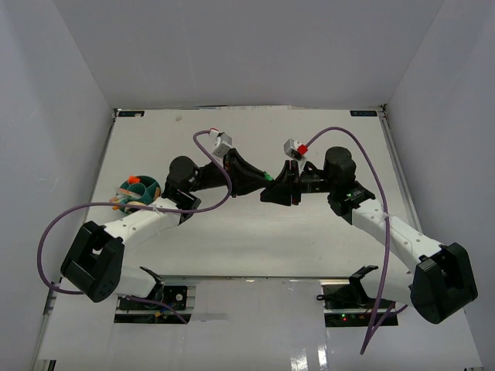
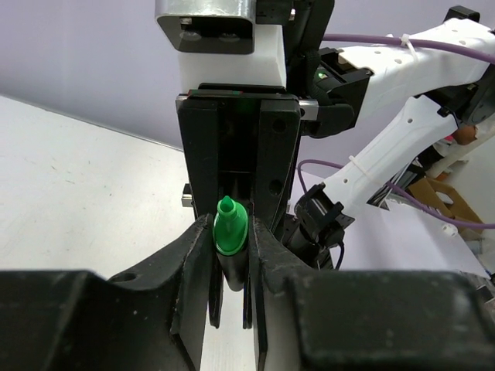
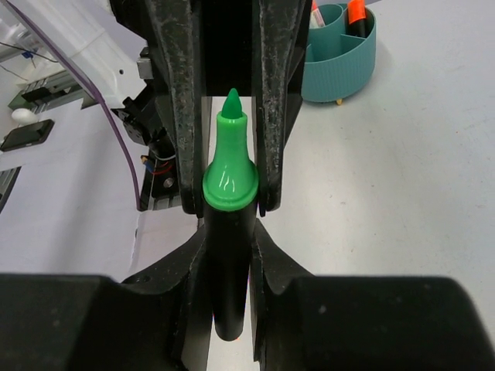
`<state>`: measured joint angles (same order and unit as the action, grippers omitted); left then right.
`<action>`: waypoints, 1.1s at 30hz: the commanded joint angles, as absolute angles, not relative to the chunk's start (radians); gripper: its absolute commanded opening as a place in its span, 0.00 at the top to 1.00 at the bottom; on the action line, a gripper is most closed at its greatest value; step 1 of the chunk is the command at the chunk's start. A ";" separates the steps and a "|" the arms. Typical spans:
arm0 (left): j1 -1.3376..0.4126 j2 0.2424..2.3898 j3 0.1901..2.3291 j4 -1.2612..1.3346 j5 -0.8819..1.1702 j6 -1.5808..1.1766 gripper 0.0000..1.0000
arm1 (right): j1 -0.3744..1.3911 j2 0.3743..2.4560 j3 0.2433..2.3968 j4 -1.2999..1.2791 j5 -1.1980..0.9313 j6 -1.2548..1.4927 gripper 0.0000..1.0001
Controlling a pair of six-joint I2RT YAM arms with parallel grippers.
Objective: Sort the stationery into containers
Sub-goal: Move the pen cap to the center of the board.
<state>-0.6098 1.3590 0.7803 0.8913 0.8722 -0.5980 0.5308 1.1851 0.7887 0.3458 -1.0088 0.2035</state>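
Observation:
A short black marker with a green cap [image 1: 267, 177] is held above the table's middle between both grippers, which meet tip to tip. My left gripper [image 2: 230, 241] is opening around the green cap [image 2: 230, 229]. My right gripper [image 3: 229, 247] is shut on the black barrel [image 3: 228, 270]. The left fingers [image 3: 175, 100] flank the cap [image 3: 230, 184] in the right wrist view. The round teal tub [image 1: 141, 190] stands at the left beside the left arm. It also shows in the right wrist view [image 3: 340, 66] and holds an orange-capped marker [image 3: 356, 12].
Purple cables loop from both arms over the table [image 1: 255, 232]. The right arm's white links [image 2: 418, 116] fill the space behind the left gripper. The table's near edge with mounting hardware [image 1: 162, 297] lies below the arms.

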 commanded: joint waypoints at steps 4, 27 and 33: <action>-0.607 1.281 0.769 0.763 0.804 -0.511 0.49 | 0.499 1.172 0.749 0.336 -0.947 0.193 0.92; -0.594 1.547 1.050 0.120 0.405 -0.494 0.06 | 0.368 0.839 0.626 0.089 -0.355 0.143 0.92; -0.655 1.784 1.288 -0.058 0.266 -0.583 0.12 | 0.368 0.681 0.569 0.080 -0.244 0.147 0.92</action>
